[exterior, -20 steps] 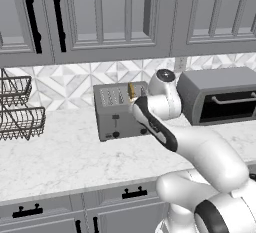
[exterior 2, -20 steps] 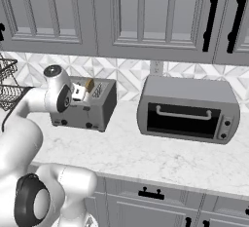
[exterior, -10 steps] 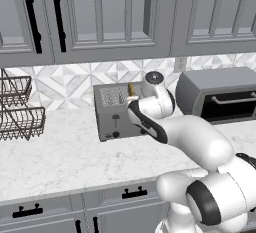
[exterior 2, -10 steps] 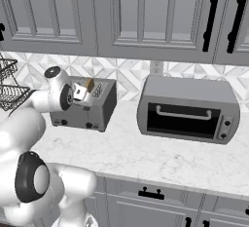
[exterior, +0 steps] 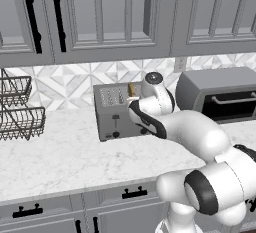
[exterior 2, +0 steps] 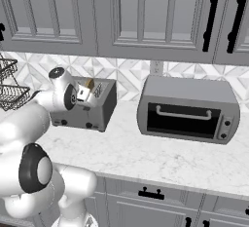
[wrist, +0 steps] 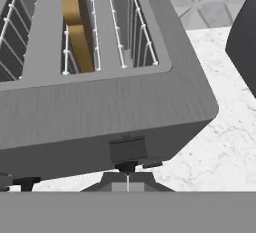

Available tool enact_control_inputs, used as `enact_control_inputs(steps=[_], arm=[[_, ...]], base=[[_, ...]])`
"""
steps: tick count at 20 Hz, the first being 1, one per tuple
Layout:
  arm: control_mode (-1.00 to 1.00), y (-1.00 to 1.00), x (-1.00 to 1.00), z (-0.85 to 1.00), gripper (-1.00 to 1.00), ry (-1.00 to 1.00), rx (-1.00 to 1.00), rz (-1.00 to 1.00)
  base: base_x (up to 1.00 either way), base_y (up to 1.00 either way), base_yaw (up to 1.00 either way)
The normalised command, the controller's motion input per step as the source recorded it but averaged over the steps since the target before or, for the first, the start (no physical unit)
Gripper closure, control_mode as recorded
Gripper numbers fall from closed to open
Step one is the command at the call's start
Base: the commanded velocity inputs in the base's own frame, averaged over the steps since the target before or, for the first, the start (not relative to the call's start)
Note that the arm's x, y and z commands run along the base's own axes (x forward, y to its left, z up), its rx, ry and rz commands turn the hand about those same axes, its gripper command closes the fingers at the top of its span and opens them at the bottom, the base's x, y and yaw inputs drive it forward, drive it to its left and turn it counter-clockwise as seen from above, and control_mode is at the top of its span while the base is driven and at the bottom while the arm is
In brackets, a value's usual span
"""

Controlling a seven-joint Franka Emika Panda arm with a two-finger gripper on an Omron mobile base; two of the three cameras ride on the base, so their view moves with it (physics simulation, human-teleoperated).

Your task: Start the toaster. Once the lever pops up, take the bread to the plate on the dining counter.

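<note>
At toaster (exterior: pixel 116 112), pincer (wrist: pixel 127 169) lower.

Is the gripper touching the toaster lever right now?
Cannot tell. In the hand view the gripper sits right under the toaster lever, hiding any contact.

A white marble-veined counter (exterior: pixel 60 162) runs over grey drawers with dark handles, against a patterned tile wall. Directly on it stands a boxy matte-grey metal toaster (exterior: pixel 114 112) near the middle. To its right, well apart, sits a larger grey oven-like box (exterior 2: pixel 187 109) with a dark glass door. At the far left stand dark wire baskets (exterior: pixel 20 114).
</note>
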Motion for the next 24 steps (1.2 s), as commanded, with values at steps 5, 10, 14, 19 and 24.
enact_control_inputs(steps=[5,10,14,19,24], arm=[[-1.0,-0.05,0.11,-0.27,1.0,0.0,0.0,0.0],[-1.0,0.0,0.0,-0.05,1.0,-0.01,0.0,0.0],[-1.0,0.0,0.03,0.0,1.0,0.0,0.0,0.0],[-1.0,0.0,0.25,0.0,1.0,0.0,0.0,0.0],[-1.0,0.0,0.13,-0.01,1.0,-0.01,0.0,0.0]], base=[[0.0,0.0,0.0],[0.0,0.0,0.0],[0.0,0.0,0.0],[0.0,0.0,0.0],[0.0,0.0,0.0]])
